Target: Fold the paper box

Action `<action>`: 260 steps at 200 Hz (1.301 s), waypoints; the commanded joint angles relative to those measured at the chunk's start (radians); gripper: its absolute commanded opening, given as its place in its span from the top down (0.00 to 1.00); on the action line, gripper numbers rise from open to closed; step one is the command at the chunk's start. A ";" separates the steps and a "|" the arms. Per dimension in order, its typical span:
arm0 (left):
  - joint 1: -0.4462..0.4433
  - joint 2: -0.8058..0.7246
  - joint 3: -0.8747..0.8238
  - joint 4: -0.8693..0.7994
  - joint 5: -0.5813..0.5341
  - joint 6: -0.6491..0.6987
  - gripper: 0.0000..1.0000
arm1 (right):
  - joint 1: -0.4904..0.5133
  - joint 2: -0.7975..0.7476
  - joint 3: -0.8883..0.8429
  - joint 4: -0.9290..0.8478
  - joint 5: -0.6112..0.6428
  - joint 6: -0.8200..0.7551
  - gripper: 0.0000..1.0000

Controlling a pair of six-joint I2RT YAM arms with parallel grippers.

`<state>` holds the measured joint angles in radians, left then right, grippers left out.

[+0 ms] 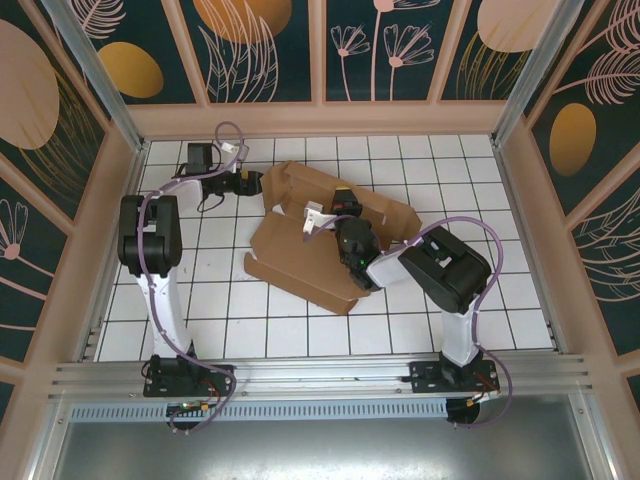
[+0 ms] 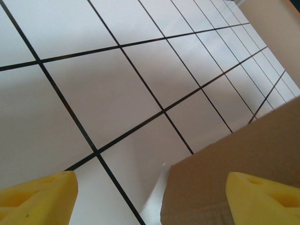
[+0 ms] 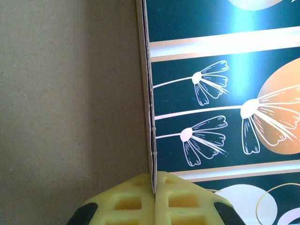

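Brown corrugated paper box [image 1: 297, 258] lies half-folded (flaps raised), edge pinched by right gripper [image 3: 153, 183].

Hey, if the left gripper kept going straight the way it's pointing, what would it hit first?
Probably the paper box: its cardboard flap lies just ahead of the left gripper, between its open jaws and off to one side. Depth is unclear; the tiled table lies beyond.
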<state>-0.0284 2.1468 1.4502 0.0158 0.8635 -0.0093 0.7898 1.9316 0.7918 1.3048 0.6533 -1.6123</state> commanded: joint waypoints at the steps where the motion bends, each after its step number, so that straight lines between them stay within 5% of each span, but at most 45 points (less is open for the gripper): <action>1: -0.002 -0.058 -0.040 0.072 0.052 0.041 0.18 | -0.008 -0.026 0.026 -0.006 0.000 0.053 1.00; 33: -0.008 -0.052 -0.030 0.062 0.035 0.026 0.19 | -0.020 -0.024 0.031 -0.045 0.006 0.080 1.00; 63: -0.004 -0.038 -0.034 0.131 -0.155 -0.131 0.16 | -0.030 -0.034 0.042 -0.073 0.021 0.108 1.00; 149: 0.034 -0.180 -0.319 0.548 -0.183 -0.541 0.15 | -0.072 -0.153 0.035 -0.321 -0.054 0.305 1.00; 218: 0.040 -0.107 -0.187 0.275 -0.226 -0.395 0.14 | -0.085 -0.218 0.053 -0.518 -0.143 0.431 1.00; 260: 0.068 -0.028 -0.087 0.251 -0.283 -0.460 0.16 | -0.093 -0.227 0.063 -0.576 -0.161 0.469 1.00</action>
<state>0.0208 2.0464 1.2758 0.3401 0.6094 -0.4595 0.7059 1.7313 0.8249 0.7952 0.5236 -1.2236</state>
